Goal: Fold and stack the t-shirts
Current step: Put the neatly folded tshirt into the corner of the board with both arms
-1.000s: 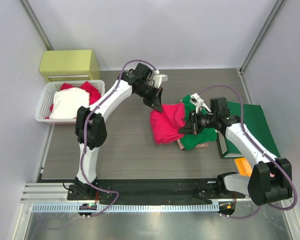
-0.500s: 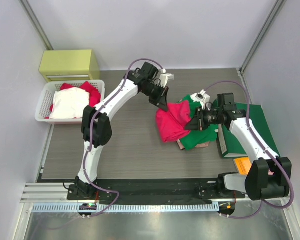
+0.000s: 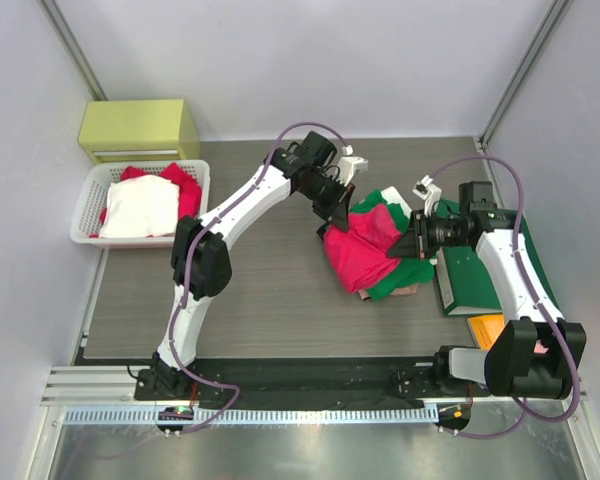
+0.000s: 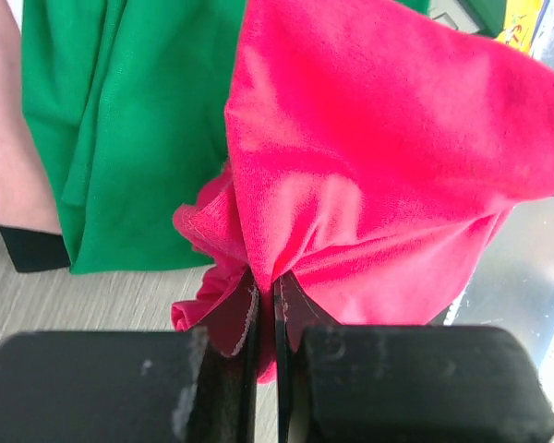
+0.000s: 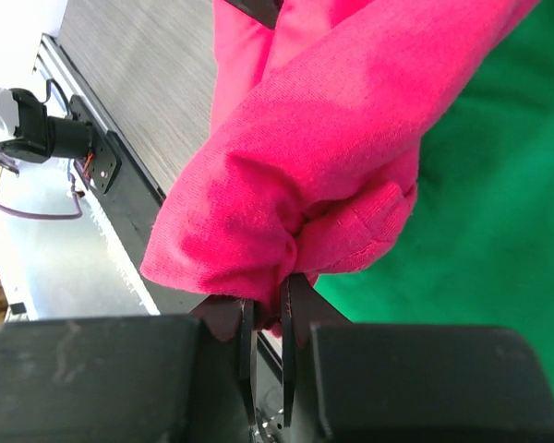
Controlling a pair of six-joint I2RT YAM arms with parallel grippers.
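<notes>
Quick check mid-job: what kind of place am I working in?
Probably a lab test cell: plain white partition walls, an aluminium mounting rail at the near edge, a staged basket of clothes.

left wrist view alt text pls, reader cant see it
The left gripper is shut on a bunched fold of the pinkish-red t-shirt, which fills the right of the view. A green t-shirt lies to its left with a pale pink t-shirt at the edge, on a wood-grain table.

Pale grey walls (image 3: 380, 60) close in around my grey wood-grain table (image 3: 260, 290). A yellow-green drawer box (image 3: 138, 128) stands at its far-left corner, in soft, even light.
</notes>
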